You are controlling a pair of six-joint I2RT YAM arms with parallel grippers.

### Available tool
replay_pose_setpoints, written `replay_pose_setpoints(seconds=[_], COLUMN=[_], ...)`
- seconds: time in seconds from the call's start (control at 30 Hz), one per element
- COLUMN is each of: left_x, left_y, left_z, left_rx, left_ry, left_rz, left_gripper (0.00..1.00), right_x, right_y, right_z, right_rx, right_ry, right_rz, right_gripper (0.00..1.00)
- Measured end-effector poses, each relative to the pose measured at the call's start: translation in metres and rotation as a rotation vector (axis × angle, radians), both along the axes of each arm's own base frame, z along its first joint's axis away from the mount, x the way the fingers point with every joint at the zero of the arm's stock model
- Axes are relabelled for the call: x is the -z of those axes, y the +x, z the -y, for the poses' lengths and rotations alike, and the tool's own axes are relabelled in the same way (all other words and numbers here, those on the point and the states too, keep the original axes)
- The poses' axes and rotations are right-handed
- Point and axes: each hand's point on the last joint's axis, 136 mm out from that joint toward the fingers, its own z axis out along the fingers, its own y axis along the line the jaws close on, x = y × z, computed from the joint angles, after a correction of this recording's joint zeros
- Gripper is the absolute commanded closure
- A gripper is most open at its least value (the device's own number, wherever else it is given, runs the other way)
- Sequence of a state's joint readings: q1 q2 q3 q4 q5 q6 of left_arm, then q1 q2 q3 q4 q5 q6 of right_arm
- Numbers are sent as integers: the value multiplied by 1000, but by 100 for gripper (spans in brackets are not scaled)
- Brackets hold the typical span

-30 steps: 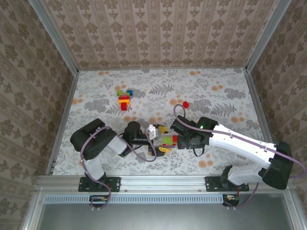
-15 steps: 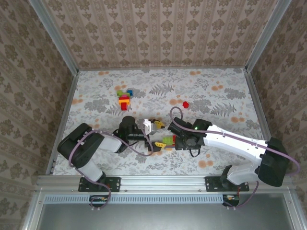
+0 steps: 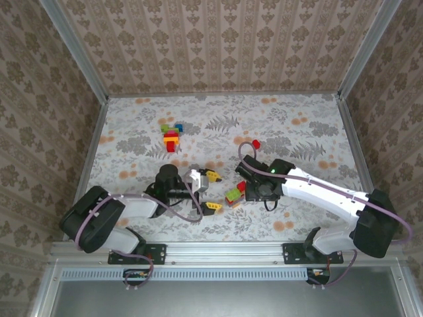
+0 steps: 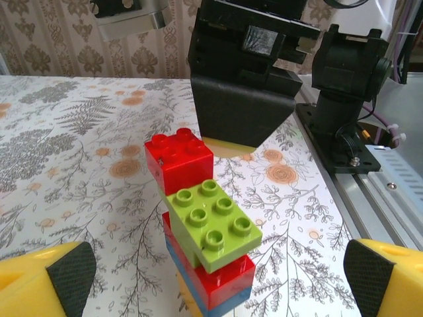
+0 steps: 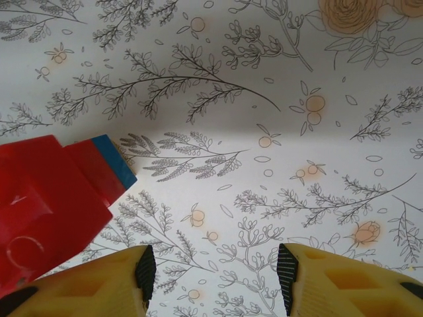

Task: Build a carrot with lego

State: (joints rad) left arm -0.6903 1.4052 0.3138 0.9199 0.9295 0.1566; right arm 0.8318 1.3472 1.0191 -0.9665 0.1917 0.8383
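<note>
Partly built lego stack (image 4: 208,264) sits on the table (image 3: 310,132) near the front edge, between the two grippers. From the bottom it reads orange brick, blue, red, then a green brick (image 4: 213,223) and a top red brick (image 4: 180,155). The green brick lies skewed and tilted and does not look seated, so the top red brick leans with it. Left gripper (image 3: 213,191) faces the stack with its jaws at full spread, holding nothing, one finger on either side of the stack and clear of it. Right gripper (image 5: 215,271) sits close behind the stack, jaws roughly half apart with bare tablecloth between them, and the red and blue bricks lie off to one side of its fingers. Judged step is steadying and squaring the stack. The left jaws should close low on the red, blue and orange base, square to the flat faces, before anything presses down on the green brick. Pressure applied off-centre would likely tip the column. Spare bricks (image 3: 172,137) lie well apart toward the far left, and a lone red brick (image 3: 256,143) lies beyond the right arm. Contact between the right finger and the stack cannot be told. The stack's rear face is hidden, and its base is cut off in the left wrist view.
</note>
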Motion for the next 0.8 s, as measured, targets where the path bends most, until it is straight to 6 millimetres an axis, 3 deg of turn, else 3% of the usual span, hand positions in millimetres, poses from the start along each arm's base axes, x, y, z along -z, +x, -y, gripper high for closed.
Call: replay_pose_setpoints(seconds=[0.4, 0.8], left_x=[10, 12], left_y=[2, 2], left_z=[-10, -10], left_rx=[-33, -33], left_ry=[38, 42], left_rz=[-22, -24], left_gripper=[0, 0], right_x=[20, 15], right_y=[14, 36], right_z=[1, 13], right_rx=[-13, 18], right_ry=[-58, -62], right_rz=[-31, -6], right_gripper=[46, 47])
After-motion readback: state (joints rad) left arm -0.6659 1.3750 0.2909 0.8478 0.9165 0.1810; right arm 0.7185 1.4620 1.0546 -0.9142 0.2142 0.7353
